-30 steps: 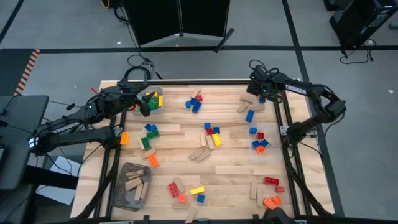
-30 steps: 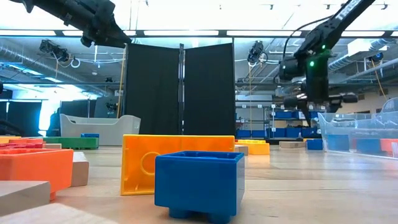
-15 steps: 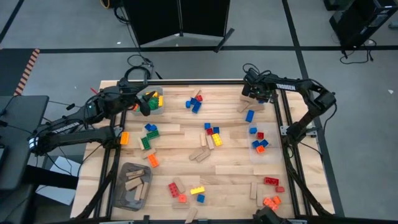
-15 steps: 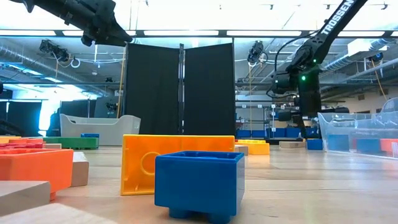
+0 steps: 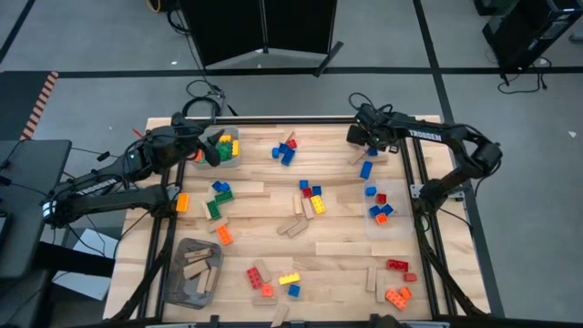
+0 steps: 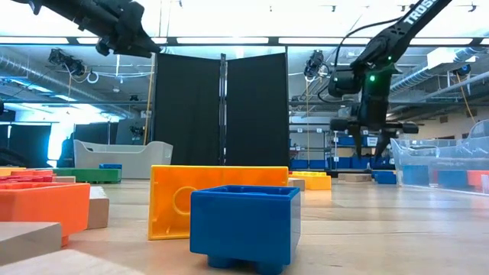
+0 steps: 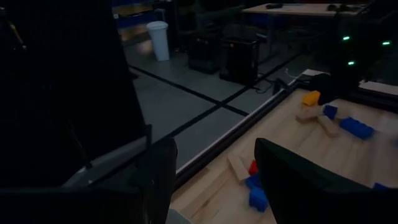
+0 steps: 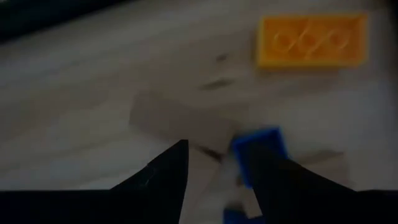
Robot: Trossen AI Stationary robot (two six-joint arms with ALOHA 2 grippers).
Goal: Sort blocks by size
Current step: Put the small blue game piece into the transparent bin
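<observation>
Wooden table inside a dark frame, on a grey workshop floor; blocks lie scattered over most of it, a few already in bins.

Right pincer is at the far right corner of the table, raised off the surface in the low view. Its wrist view shows a blue brick directly ahead, lying against or over a wood piece, with an orange brick apart beyond. Whether this pincer is spread or pinching the blue brick cannot be told.

Left pincer hangs over the rectangular bin at the far left, spread, with nothing between its fingers.

Risks, as judged:
- The blue brick and wood pieces are packed close. A descent there could catch wood along with the brick, or shove the wood aside, mixing sizes.
- If the brick is held, the hold may be off-centre. It could twist out and drop during transfer.
- The cluster lies near the table's edge frame. A pushed piece could lodge against it or go over.
- Arms are well apart, so collision risk is low.
</observation>
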